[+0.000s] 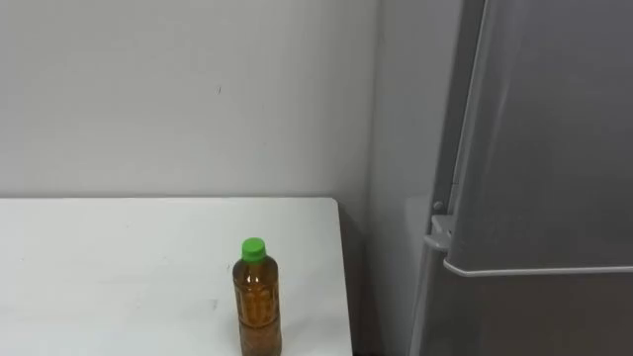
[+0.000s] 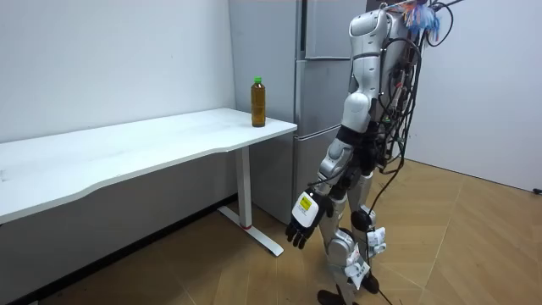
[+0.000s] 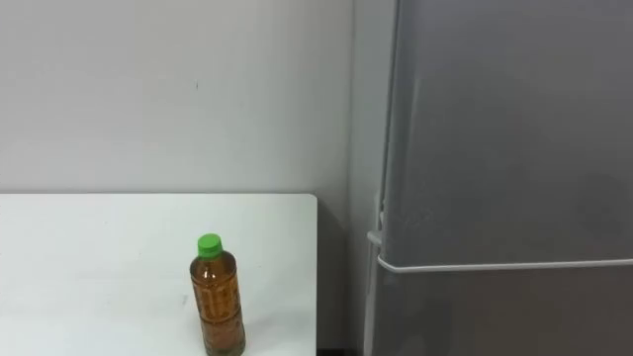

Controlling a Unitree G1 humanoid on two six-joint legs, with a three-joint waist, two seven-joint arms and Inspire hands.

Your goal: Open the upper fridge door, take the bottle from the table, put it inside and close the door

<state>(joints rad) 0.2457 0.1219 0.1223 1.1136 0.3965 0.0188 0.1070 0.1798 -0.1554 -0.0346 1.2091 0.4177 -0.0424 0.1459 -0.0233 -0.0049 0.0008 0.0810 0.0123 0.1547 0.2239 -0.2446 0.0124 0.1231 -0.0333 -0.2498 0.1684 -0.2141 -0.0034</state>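
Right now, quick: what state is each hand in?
Left hand: open, fingers relaxed, hanging low at the robot's side, holding nothing.
Right hand: cannot be told.

Nothing legible anywhere. On the bottle [image 1: 257,307], no label or print clear enough to read. On the fridge [image 1: 539,148] door, no lettering or number to make out. On the tag at the back of the left hand [image 2: 301,222], a yellow patch with marks too small to read.
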